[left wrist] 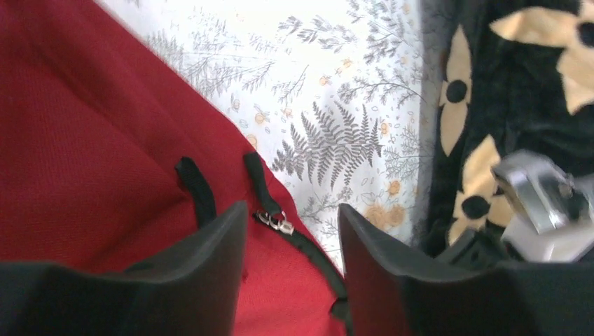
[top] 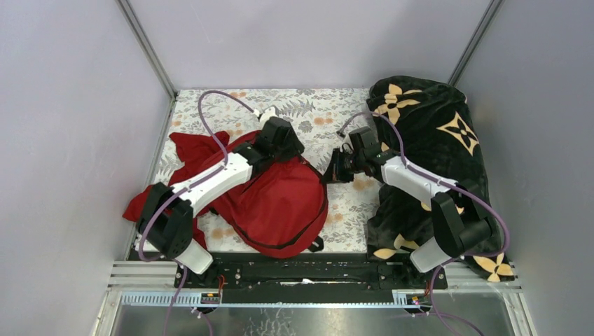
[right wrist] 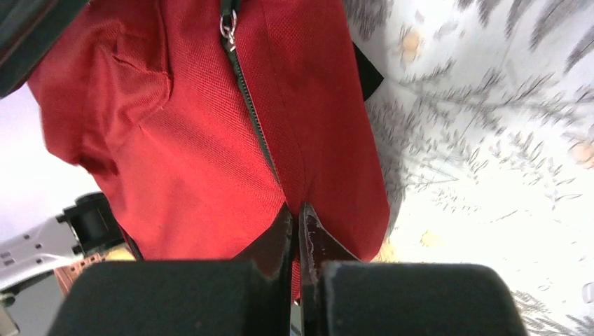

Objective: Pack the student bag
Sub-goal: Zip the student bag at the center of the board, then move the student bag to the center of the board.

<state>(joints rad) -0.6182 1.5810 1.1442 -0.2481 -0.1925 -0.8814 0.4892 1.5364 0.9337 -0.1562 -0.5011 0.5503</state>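
**1. Left hand.** My left hand [left wrist: 291, 234] is partly open, with a clear gap between its two fingers [left wrist: 210, 280]. It holds nothing. It hangs over the far end of the student bag [top: 280, 203].
- In the gap, just ahead of the fingertips, small metal zipper pulls [left wrist: 274, 221] lie close together on the black zip track.
- Two black pull tabs [left wrist: 196, 185] lie on the red fabric just beyond the left finger.
- Ahead of this hand and to its right is the table [left wrist: 336, 91] under a floral cover.
- Further right lies the black blanket [left wrist: 518, 98] with tan flower motifs.

**2. Right hand.** My right hand [right wrist: 299, 227] is closed, and its fingers are pressed together with no gap showing.
- The tips rest against the red fabric at the near edge of the bag, at the point where a black zipper [right wrist: 249, 112] runs down to them.
- I cannot tell whether any fabric is pinched between the tips.
- A metal slider [right wrist: 228, 26] sits on that zipper, well ahead of the hand.

**3. Student bag.** The bag lies on the table, partly lifted off it at my right hand. My left arm reaches across it, and my right hand touches its right edge. A thin red cloth [top: 183, 150] lies beside the bag, on the side away from my right hand. The blanket lies behind my right hand, apart from the bag.
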